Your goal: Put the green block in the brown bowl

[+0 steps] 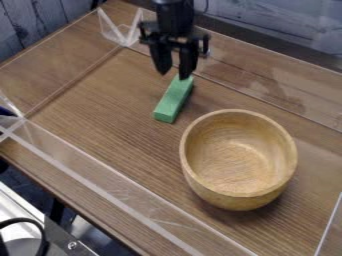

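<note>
The green block [173, 100] lies flat on the wooden table, its long side running from near-left to far-right. My gripper [175, 68] hangs pointing down just above the block's far end, open, with its two dark fingers spread apart and nothing between them. The brown bowl [238, 157] stands upright to the right and nearer the camera, empty, a short gap from the block's near end.
The wooden table [94, 120] is ringed by a low clear plastic wall [80, 160] along its near and left edges. A clear bracket [123, 32] sits at the far corner behind the arm.
</note>
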{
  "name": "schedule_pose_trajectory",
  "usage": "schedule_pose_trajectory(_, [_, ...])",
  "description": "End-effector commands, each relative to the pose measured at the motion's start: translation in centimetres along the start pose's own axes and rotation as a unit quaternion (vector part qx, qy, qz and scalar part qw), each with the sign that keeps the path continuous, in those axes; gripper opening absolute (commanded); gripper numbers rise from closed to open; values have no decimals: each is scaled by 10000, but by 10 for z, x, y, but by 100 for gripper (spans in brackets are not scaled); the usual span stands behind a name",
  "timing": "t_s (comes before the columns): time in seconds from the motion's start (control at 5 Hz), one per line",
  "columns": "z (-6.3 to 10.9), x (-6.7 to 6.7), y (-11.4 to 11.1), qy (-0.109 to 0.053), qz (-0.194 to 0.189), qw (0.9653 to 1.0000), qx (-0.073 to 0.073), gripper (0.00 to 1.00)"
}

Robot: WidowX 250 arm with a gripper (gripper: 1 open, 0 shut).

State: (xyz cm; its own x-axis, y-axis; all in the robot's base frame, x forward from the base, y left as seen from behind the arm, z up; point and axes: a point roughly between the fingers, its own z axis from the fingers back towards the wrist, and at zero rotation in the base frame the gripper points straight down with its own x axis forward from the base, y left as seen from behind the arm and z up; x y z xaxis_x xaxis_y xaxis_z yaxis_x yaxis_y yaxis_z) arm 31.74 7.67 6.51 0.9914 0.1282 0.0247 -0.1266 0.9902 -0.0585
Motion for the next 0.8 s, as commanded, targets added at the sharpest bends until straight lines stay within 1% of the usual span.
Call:
schedule_pose_trajectory(0.0, [11, 8, 4, -249, 33, 9996, 85, 100])
schedule_pose_trajectory(0.4, [-19, 8, 7, 98, 100, 9996, 236, 100])
schedule_pose_trajectory(0.6, [-28, 9, 8, 189, 128, 9994, 265, 0])
